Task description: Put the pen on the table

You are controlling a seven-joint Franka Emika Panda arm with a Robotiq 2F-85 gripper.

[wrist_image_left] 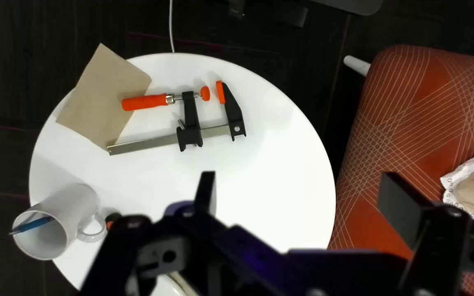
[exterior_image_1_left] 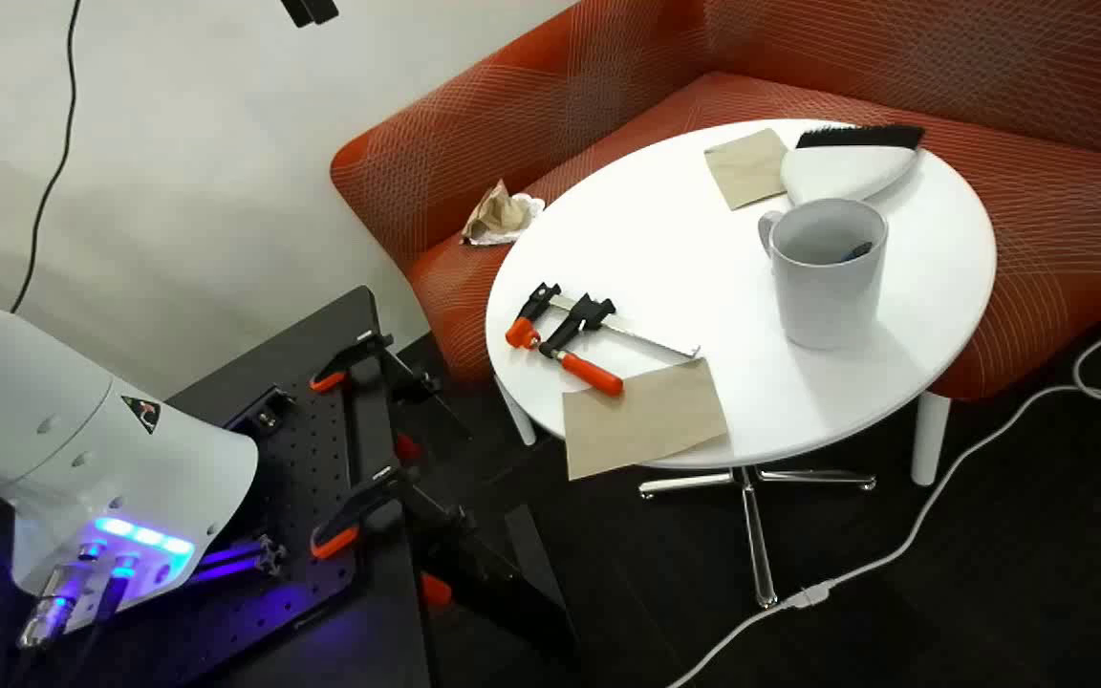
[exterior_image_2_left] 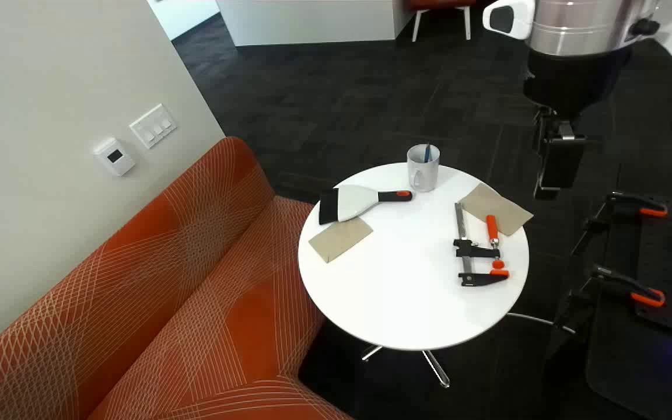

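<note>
The pen, thin and blue-dark, stands leaning inside the white cup, its upper part showing. The pen shows in the wrist view (wrist_image_left: 33, 225) and in both exterior views (exterior_image_1_left: 858, 251) (exterior_image_2_left: 427, 153); its lower part is hidden by the cup. The white cup (exterior_image_1_left: 828, 301) (exterior_image_2_left: 422, 177) (wrist_image_left: 76, 205) stands upright near the edge of the round white table (exterior_image_1_left: 665, 239) (exterior_image_2_left: 394, 291) (wrist_image_left: 261, 172). My gripper (wrist_image_left: 298, 185) is open and empty, its fingers wide apart. In an exterior view the gripper (exterior_image_2_left: 549, 189) hangs above and beside the table, apart from the cup.
An orange-and-black clamp (exterior_image_1_left: 589, 325) (exterior_image_2_left: 467, 251) lies on the table, partly over brown paper (exterior_image_1_left: 646, 420). A white brush (exterior_image_2_left: 356, 201) with black bristles lies near another brown paper (exterior_image_2_left: 340, 239). A red-brown sofa (exterior_image_1_left: 550, 115) borders the table. A black bench (exterior_image_1_left: 321, 592) carries the arm.
</note>
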